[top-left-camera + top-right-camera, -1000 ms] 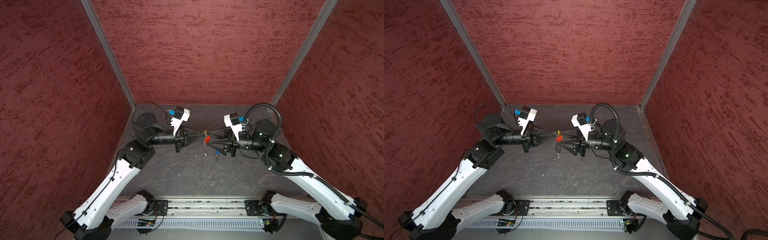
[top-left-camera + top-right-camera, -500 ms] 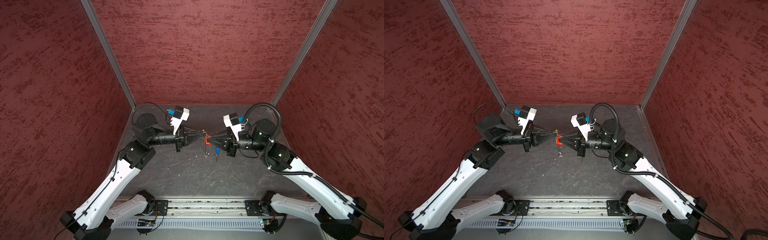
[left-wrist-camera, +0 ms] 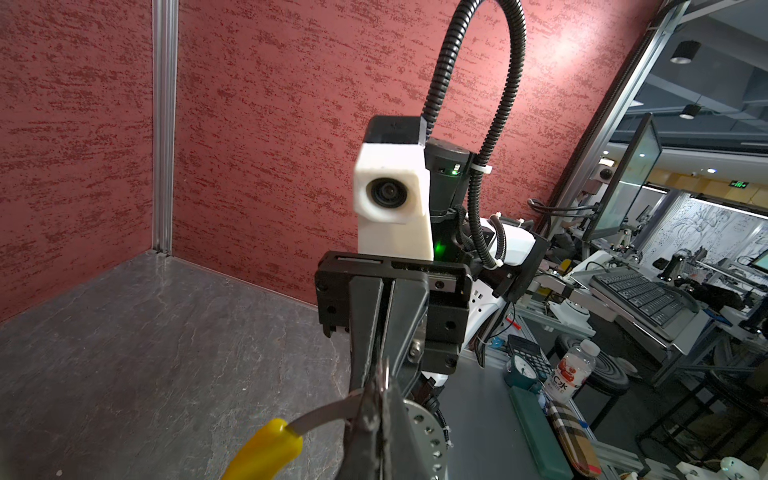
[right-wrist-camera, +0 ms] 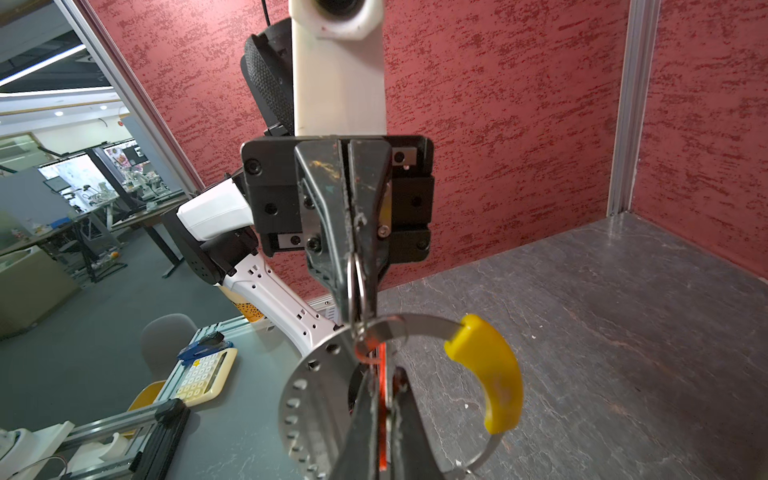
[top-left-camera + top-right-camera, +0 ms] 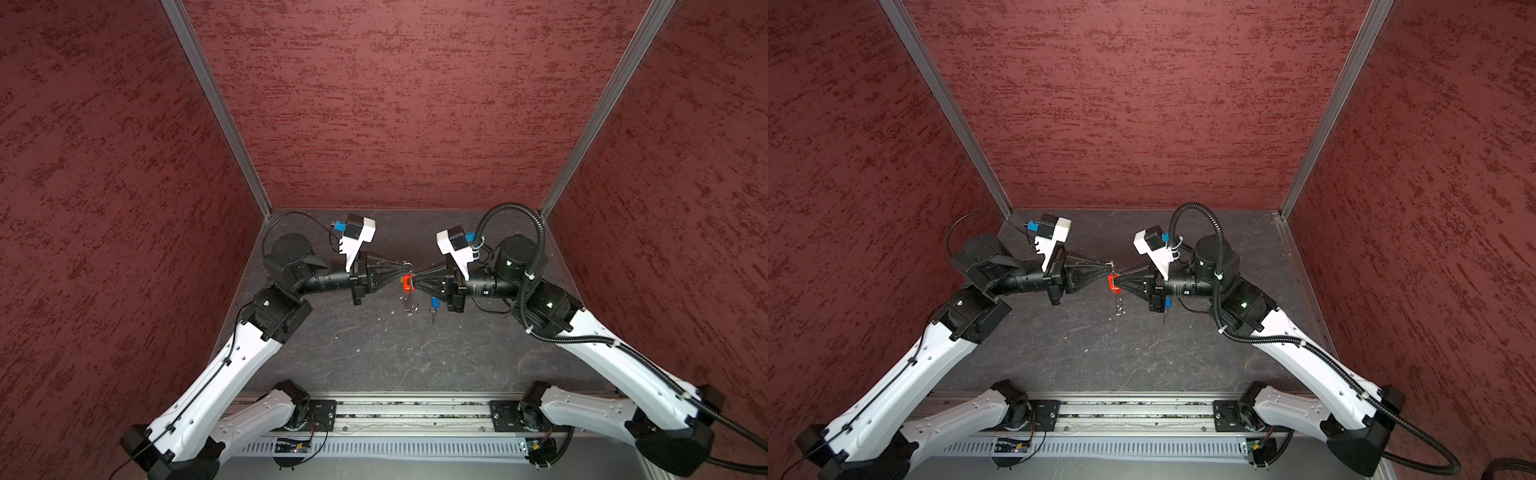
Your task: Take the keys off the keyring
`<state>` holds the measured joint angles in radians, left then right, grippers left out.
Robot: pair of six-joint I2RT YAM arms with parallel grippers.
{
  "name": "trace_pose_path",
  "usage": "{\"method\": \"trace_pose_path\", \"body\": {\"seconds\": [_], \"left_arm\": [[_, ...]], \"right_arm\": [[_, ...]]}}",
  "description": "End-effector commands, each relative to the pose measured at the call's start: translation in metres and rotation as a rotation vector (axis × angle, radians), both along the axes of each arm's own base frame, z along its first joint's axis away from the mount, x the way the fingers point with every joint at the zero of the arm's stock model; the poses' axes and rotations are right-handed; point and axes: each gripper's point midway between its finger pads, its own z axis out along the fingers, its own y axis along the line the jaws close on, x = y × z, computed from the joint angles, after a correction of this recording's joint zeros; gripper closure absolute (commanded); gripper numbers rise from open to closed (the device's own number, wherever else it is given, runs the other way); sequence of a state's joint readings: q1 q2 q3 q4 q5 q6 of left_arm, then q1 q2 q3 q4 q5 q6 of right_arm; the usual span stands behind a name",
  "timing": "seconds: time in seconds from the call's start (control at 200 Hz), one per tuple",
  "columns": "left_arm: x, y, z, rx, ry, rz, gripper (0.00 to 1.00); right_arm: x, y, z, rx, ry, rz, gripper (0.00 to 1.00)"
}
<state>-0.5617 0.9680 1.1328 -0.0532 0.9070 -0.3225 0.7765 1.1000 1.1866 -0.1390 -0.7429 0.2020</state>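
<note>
One red key (image 5: 406, 283), half hidden, clamped in right tool (image 5: 416, 277); one blue key (image 5: 434, 303) at its four o'clock; left tool (image 5: 404, 269) pinches keyring (image 4: 487, 370).

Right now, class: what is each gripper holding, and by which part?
Left gripper pinches the keyring by a split ring; right gripper pinches the red key by its head.

A key (image 5: 434, 304) lies on the table (image 5: 374, 357) — right of the keyring (image 5: 409, 306).

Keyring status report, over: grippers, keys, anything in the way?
Left gripper shut on keyring. Right gripper shut on red key. Blue key loose on table. Nothing blocking.
</note>
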Motion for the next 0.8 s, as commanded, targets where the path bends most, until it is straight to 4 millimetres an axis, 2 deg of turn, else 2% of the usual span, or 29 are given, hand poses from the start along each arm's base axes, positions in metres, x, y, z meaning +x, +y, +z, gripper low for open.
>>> {"method": "trace_pose_path", "body": {"seconds": [0.0,0.265,0.326,0.441,0.481,0.636,0.796], "left_arm": [[-0.007,0.005,0.022,-0.065,-0.073,-0.004,1.00],[-0.006,0.009,0.019,-0.050,-0.064,-0.003,1.00],[-0.008,0.009,0.017,-0.041,-0.069,-0.008,1.00],[-0.009,0.009,0.013,-0.031,-0.071,-0.008,1.00],[-0.008,0.010,0.013,-0.031,-0.072,-0.004,1.00],[-0.010,0.011,0.016,-0.053,-0.096,0.002,1.00],[-0.013,0.012,0.020,-0.088,-0.124,0.008,1.00]], "right_arm": [[-0.008,0.005,-0.003,-0.025,0.011,0.044,1.00],[-0.003,0.002,-0.006,-0.039,0.011,-0.005,1.00],[-0.001,-0.002,-0.001,-0.034,-0.004,-0.037,0.90],[-0.004,-0.015,0.019,0.005,-0.054,-0.090,0.62],[-0.004,-0.020,0.028,0.025,-0.072,-0.115,0.56],[-0.005,-0.030,0.062,0.134,-0.111,-0.159,0.52],[-0.006,-0.031,0.088,0.235,-0.131,-0.151,0.51]]}}
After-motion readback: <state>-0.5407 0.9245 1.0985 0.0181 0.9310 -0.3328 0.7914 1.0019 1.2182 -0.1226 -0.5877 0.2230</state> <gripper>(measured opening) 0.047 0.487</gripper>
